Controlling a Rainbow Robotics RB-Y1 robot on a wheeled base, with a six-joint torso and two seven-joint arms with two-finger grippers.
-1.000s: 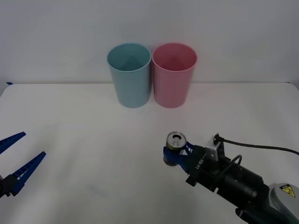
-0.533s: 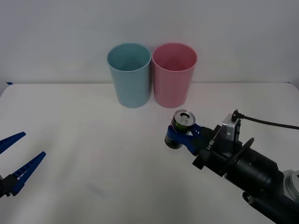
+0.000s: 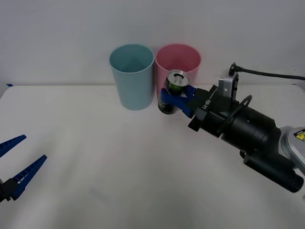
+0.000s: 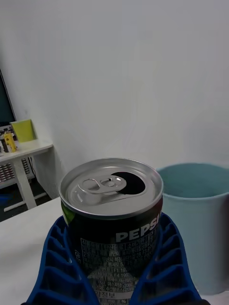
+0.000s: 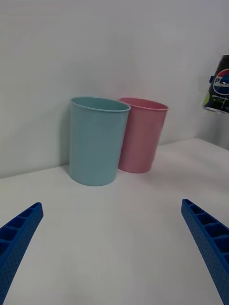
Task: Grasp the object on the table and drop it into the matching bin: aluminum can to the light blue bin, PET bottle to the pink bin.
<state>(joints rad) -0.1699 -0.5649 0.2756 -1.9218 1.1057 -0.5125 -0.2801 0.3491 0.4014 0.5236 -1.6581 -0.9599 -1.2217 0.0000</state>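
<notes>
My right gripper [image 3: 172, 99] is shut on the aluminum can [image 3: 172, 91], a dark can with a silver top and pull tab, held upright in the air in front of the pink bin [image 3: 183, 58]. The light blue bin [image 3: 131, 76] stands just left of the can. In the right wrist view the can [image 4: 113, 214] sits between the blue ribbed fingers [image 4: 55, 267], with the light blue bin [image 4: 200, 224] behind it. My left gripper [image 3: 13, 164] hangs open at the table's left edge, far from both bins. The left wrist view shows the light blue bin [image 5: 98, 140], the pink bin [image 5: 142, 135] and the can [image 5: 218, 85].
The two bins stand side by side, touching, at the back of the white table [image 3: 105, 162]. A black cable [image 3: 271, 74] runs from my right wrist. A white wall rises behind the table.
My right gripper has lifted the can off the table and carried it up and back toward the bins. The left arm has not moved.
</notes>
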